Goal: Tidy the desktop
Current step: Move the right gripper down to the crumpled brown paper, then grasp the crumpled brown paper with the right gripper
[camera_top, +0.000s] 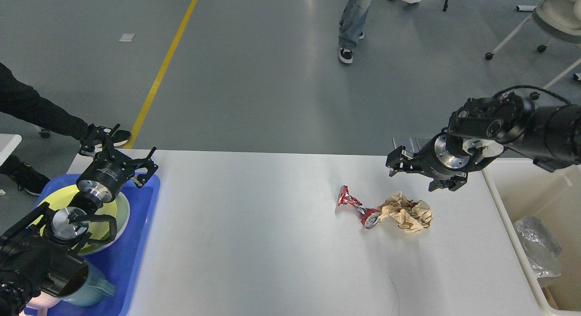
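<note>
your right gripper (pixel 415 173), fingers spread, hangs over the desktop (pixel 254 243) just beyond the crumpled paper (pixel 407 212); left gripper (pixel 119 153) spread at the tray's (pixel 136 257) far edge.

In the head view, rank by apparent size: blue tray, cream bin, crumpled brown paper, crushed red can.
1. Cream bin and blue tray: both cropped by the frame, so unsure which is larger.
2. Crumpled brown paper.
3. Crushed red can, slightly smaller than the paper.

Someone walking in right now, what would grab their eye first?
A crushed red aluminium can touching a crumpled brown paper ball, alone right of centre on the white tabletop. The open right gripper hangs just beyond them. At far left, the left gripper sits over a blue plastic tray.
</note>
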Robot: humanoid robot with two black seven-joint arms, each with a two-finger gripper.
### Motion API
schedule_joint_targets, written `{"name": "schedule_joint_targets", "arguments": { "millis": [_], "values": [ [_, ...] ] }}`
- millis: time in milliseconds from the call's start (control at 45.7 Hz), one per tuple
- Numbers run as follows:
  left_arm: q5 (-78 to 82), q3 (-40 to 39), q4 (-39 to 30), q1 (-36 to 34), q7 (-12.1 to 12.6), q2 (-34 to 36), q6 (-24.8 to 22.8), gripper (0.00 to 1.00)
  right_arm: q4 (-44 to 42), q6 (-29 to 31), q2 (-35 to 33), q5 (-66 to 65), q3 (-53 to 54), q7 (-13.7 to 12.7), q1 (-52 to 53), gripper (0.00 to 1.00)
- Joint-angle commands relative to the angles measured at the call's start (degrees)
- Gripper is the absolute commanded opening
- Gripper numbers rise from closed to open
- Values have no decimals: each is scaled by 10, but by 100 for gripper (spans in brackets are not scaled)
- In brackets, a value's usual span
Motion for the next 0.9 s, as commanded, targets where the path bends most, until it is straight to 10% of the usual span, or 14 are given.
{"name": "schedule_joint_targets", "arguments": {
  "millis": [0,613,744,876],
  "values": [
    [0,0,0,0,0,0,0,96,-82,-10,37,1,0,0,-81,100],
    [0,-1,0,0,0,0,0,96,-185,-78,55,-4,8,0,-195,98],
    [0,-1,0,0,0,0,0,96,-184,-79,58,-2,9,-1,-200,81],
    [0,0,0,0,0,0,0,96,-176,-79,63,2,9,-2,-201,32]
  ]
}}
